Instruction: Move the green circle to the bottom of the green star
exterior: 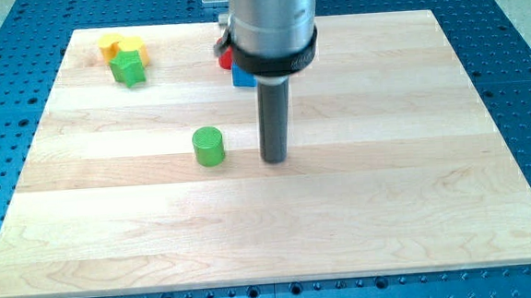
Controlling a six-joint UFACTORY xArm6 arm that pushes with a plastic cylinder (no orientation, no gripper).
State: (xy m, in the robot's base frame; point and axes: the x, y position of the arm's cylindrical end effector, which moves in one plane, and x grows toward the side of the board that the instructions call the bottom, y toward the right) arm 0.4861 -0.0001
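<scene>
The green circle (208, 146) is a short green cylinder near the middle of the wooden board (270, 223), a little left of centre. The green star (129, 69) lies at the view's top left, touching yellow blocks (118, 45) behind it. My tip (275, 158) rests on the board just to the right of the green circle, with a small gap between them. The green star is far up and to the left of both.
A red block (226, 58) and a blue block (243, 75) sit at the view's top centre, partly hidden behind the arm's grey body (273, 24). A blue perforated table surrounds the board.
</scene>
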